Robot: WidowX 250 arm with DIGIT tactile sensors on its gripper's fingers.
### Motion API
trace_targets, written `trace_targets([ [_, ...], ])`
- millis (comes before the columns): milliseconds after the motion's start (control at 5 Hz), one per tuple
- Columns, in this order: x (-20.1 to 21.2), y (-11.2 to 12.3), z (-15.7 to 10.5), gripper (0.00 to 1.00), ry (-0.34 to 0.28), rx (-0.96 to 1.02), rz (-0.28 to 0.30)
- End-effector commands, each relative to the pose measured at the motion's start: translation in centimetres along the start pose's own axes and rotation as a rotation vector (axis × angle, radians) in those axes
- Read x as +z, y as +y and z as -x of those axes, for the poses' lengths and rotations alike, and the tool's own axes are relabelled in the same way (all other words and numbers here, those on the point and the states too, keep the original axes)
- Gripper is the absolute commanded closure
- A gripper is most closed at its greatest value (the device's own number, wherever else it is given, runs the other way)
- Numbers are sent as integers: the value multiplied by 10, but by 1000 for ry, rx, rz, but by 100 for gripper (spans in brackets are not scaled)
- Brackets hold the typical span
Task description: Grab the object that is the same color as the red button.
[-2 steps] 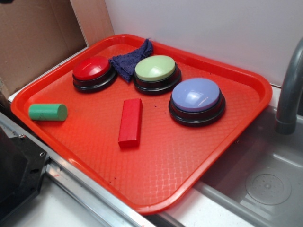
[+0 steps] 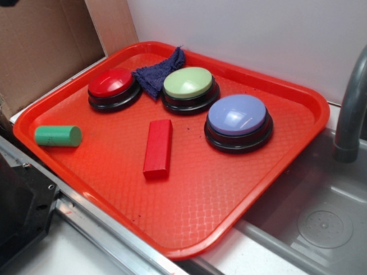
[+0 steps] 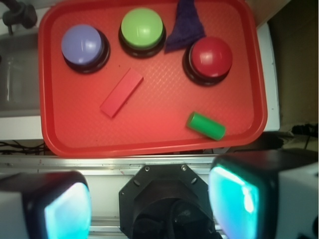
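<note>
The red block (image 2: 158, 148) (image 3: 121, 92) lies flat near the middle of the red tray (image 2: 189, 229) (image 3: 149, 142). The red button (image 2: 112, 86) (image 3: 211, 57) on its black base stands toward the tray's back left in the exterior view. My gripper (image 3: 149, 204) shows only in the wrist view: it hangs high above the robot's black base, outside the tray's near edge, open, with nothing between its cyan-padded fingers (image 3: 67, 211). The exterior view does not show it.
A green-topped button (image 2: 189, 87) (image 3: 142, 29), a lavender button (image 2: 238, 120) (image 3: 83, 46), a green cylinder (image 2: 58, 136) (image 3: 206, 125) and a dark blue cloth (image 2: 157, 73) (image 3: 185, 24) share the tray. A sink with a grey tap (image 2: 350, 109) lies to the right, cardboard (image 2: 40, 46) at back left.
</note>
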State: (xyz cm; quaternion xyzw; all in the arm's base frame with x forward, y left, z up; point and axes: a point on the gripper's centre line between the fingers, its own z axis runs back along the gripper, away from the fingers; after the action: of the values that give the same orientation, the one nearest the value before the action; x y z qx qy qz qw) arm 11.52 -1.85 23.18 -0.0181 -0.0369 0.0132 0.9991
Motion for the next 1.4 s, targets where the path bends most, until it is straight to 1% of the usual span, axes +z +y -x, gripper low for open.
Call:
trace_targets([
  [0,-10,-3,-28,0,-31,-346,69],
  [200,-22,-6,-41,0,-52,-595,110],
  [400,-37,-7,-53,0,-88,-841,189],
  [600,-55,-14,-58,0,-138,-1099,176],
  [800,-79,-24,-55,0,-124,-1364,82],
  [1000,-109,-22,-49,0,-160,-1618,61],
  [1200,-145,-27,-53,0,-104,-1697,48],
])
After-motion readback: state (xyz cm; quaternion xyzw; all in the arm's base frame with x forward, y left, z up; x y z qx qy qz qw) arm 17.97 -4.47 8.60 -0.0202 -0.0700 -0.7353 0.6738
